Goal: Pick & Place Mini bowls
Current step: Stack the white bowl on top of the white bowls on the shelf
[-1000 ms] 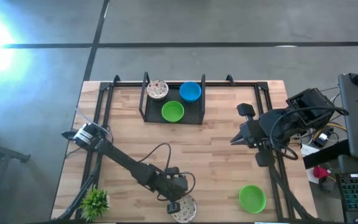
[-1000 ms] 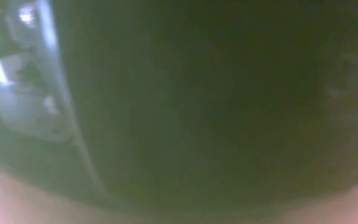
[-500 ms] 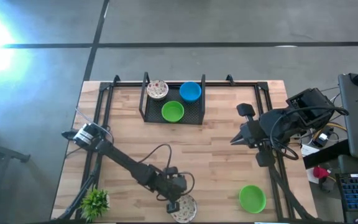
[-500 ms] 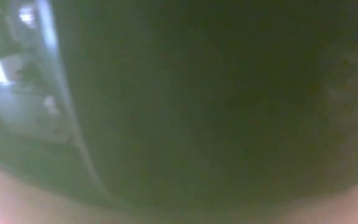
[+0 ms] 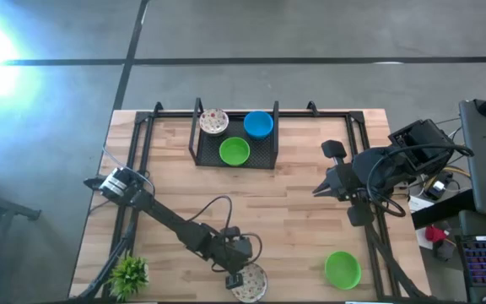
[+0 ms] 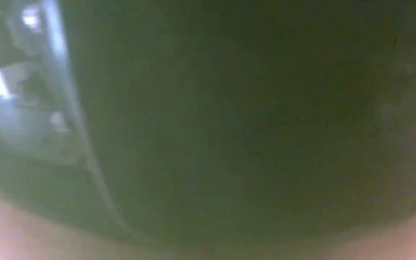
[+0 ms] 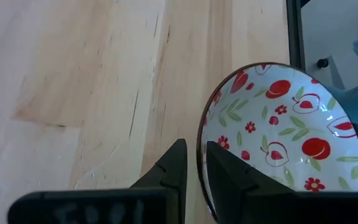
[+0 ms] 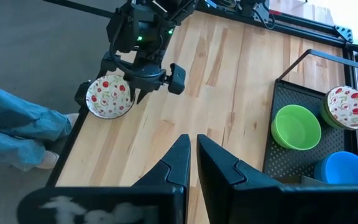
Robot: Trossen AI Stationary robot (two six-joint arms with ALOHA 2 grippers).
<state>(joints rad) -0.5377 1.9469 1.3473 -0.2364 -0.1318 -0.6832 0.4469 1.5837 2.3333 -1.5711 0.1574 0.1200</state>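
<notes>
The black wire-mesh tray (image 5: 264,158) stands at the far middle of the wooden counter (image 5: 294,219). Inside it are three mini bowls: a white one with red pattern (image 5: 213,122) in the far left corner, a blue bowl (image 5: 258,124) beside it, and a green bowl (image 5: 234,151) in front of them. A second green bowl (image 5: 342,268) sits alone on the counter near the front right edge.

The left end effector (image 5: 236,278) is at the front edge of the counter. Its fingers (image 7: 178,167) are slightly open around the rim of another white bowl with red fruit and flowers (image 7: 283,137), one finger inside and one outside. This bowl is at the very front edge.

The right end effector (image 5: 317,191) hangs over the right side of the counter, with its fingers (image 8: 178,163) closed together and holding nothing. A small green plant (image 5: 128,274) stands at the front left corner.
</notes>
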